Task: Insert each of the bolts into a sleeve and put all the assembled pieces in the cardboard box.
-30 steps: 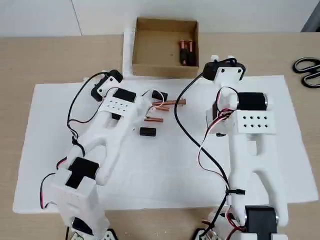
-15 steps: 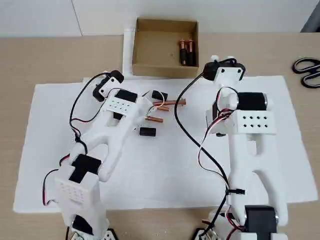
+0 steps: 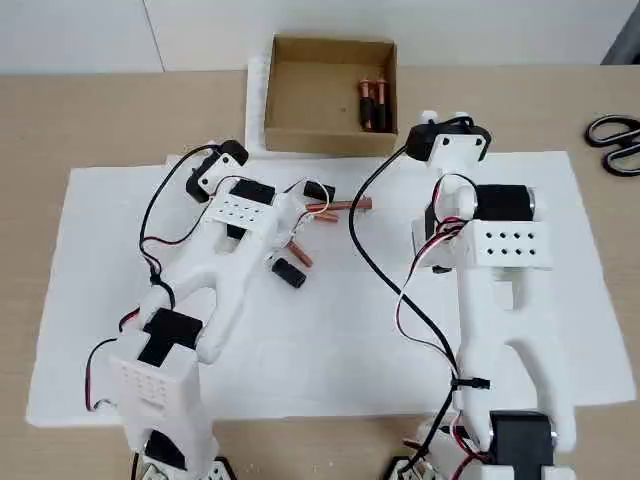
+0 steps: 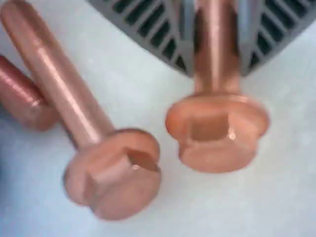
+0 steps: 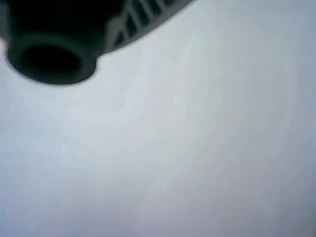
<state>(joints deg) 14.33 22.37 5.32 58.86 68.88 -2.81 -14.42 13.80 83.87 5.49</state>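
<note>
**A:** Between the jaws of the left gripper [image 4: 215, 64] sat a copper-coloured flanged metal bolt [image 4: 217, 131], pinched by its shank, head close to the white foam sheet [image 3: 330, 340]. What worried you?

**B:** Its neighbours. A second loose copper bolt [image 4: 94, 148] lay just beside it, with a third bolt's end [image 4: 19, 98] next to that. A careless lift could have sent them rolling, I judged.

**A:** And the right gripper [image 5: 94, 29]?

**B:** It looked pressed onto a short black plastic sleeve [image 5: 52, 61], bore open, above the sheet. The hold seemed near one end, so the sleeve might have twisted or slipped once the bolt pushed in.

**A:** Misalignment, then?

**B:** Yes. The shank's free end was hidden behind the jaws, and a tilted bolt would have jammed at the bore's lip.

**A:** The brown cardboard box [image 3: 325, 140]?

**B:** It stood beyond the sheet's far edge, with two assembled pieces [image 3: 372, 103] inside. A weak pinch could have dropped the pair short of it.
</note>
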